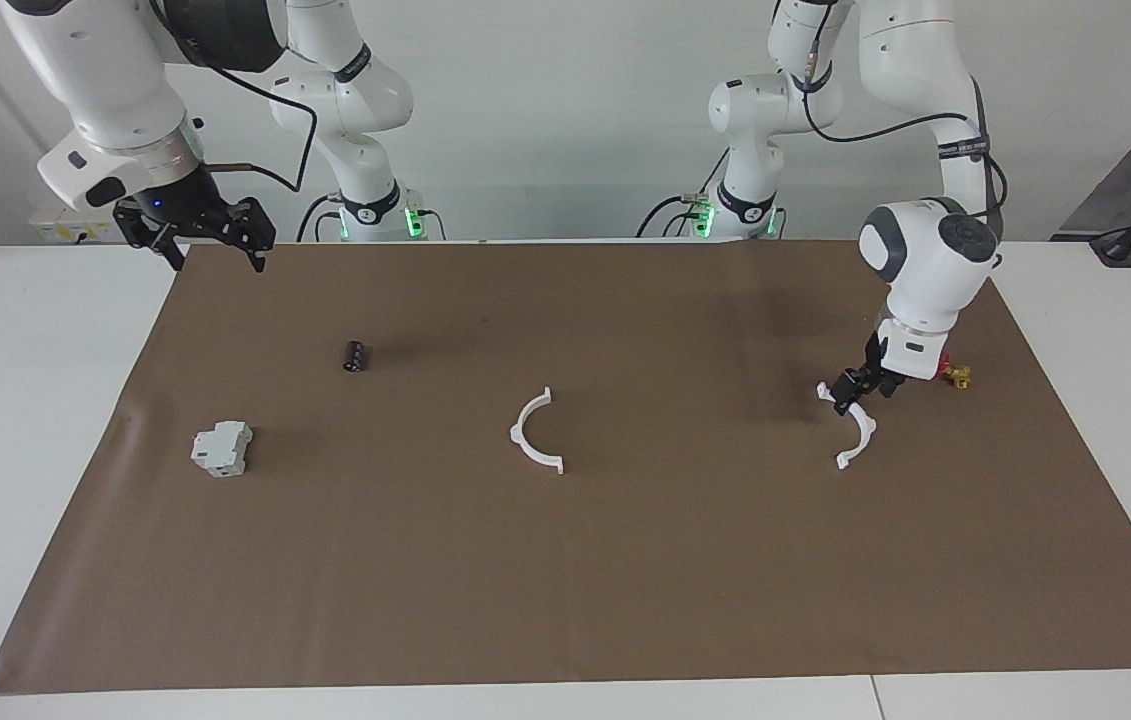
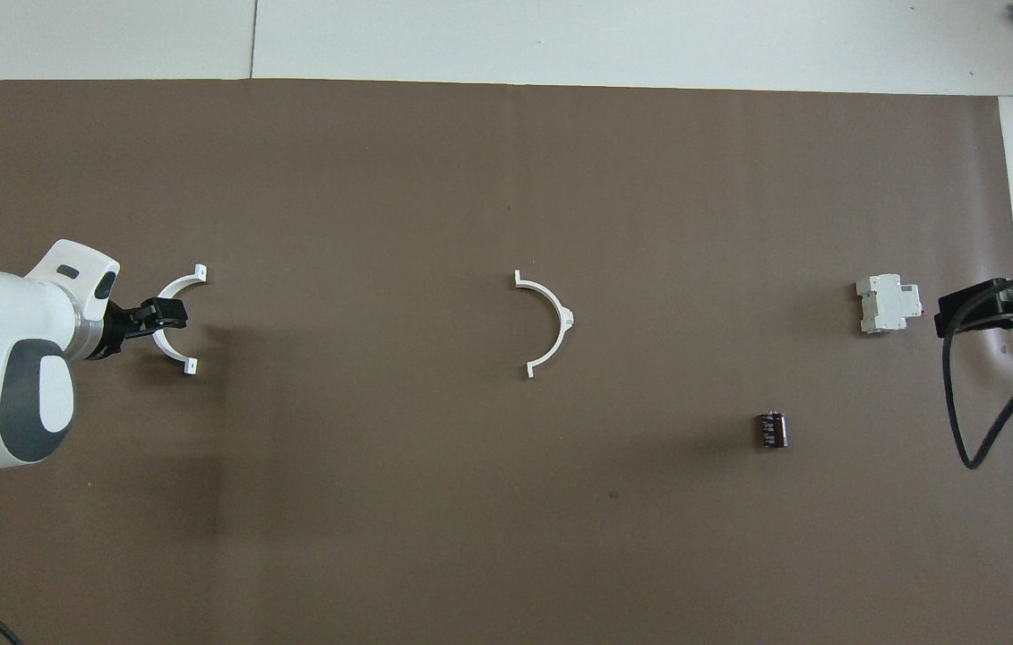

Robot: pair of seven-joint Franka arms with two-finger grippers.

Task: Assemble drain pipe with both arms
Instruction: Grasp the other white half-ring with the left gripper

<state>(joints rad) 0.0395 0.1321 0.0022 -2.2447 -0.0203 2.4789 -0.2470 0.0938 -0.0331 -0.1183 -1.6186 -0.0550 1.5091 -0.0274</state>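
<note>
The drain pipe lies as two separate white half-rings on the brown mat. One half-ring rests at the mat's middle. The other half-ring lies toward the left arm's end. My left gripper is down at this half-ring, open, its fingers standing on either side of the arc; whether they touch it I cannot tell. My right gripper hangs open and empty, high over the mat's edge at the right arm's end.
A grey boxy block and a small dark cylinder lie toward the right arm's end. A red-and-yellow valve sits just beside the left hand, partly hidden by it.
</note>
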